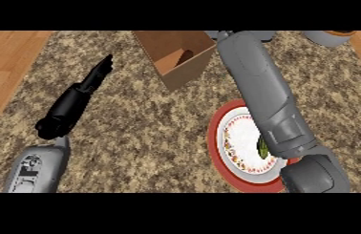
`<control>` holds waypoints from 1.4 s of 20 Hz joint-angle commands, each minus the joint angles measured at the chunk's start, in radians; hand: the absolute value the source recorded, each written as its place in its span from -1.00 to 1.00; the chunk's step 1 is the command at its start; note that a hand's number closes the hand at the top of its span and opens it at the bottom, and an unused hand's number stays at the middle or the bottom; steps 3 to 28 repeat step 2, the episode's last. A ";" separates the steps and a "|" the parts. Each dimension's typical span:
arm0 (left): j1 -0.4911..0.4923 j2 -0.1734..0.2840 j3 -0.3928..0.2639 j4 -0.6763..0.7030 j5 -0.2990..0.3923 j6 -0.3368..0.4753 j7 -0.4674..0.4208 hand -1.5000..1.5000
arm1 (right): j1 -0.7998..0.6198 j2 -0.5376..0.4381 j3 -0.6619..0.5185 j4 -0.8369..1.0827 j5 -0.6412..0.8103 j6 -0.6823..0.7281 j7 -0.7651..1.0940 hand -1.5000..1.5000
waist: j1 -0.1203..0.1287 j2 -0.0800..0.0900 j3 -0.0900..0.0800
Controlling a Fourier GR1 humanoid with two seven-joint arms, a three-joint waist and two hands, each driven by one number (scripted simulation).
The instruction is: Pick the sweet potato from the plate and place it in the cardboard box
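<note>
The open cardboard box (185,70) stands tilted at the top middle of the counter. A dark brown shape (186,55) lies inside it; I cannot tell whether it is the sweet potato or a shadow. The red-rimmed plate (217,141) with a white centre sits at the lower right, and no sweet potato shows on it. My right forearm (264,94) crosses over the plate and runs up to the box's right corner, where its hand is cut off by the view's top edge. My left hand (90,82) rests open at the left, fingers straight, well apart from the box.
A small green patch (262,147) shows on the plate beside my right forearm. A grey and orange object (331,37) sits at the top right corner. A wooden surface (17,56) borders the speckled counter at the left.
</note>
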 commanded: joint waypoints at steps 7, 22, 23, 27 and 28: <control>0.044 -0.019 -0.006 -0.017 -0.020 0.030 -0.004 0.00 | 0.082 0.000 -0.075 -0.003 -0.121 -0.104 -0.209 -1.00 | -0.017 -0.006 -0.001; 0.044 -0.019 -0.006 -0.017 -0.020 0.030 -0.004 0.00 | 0.082 0.000 -0.075 -0.003 -0.121 -0.104 -0.209 -1.00 | -0.017 -0.006 -0.001; 0.044 -0.019 -0.006 -0.017 -0.020 0.030 -0.004 0.00 | 0.082 0.000 -0.075 -0.003 -0.121 -0.104 -0.209 -1.00 | -0.017 -0.006 -0.001; 0.044 -0.019 -0.006 -0.017 -0.020 0.030 -0.004 0.00 | 0.082 0.000 -0.075 -0.003 -0.121 -0.104 -0.209 -1.00 | -0.017 -0.006 -0.001; 0.044 -0.019 -0.006 -0.017 -0.020 0.030 -0.004 0.00 | 0.082 0.000 -0.075 -0.003 -0.121 -0.104 -0.209 -1.00 | -0.017 -0.006 -0.001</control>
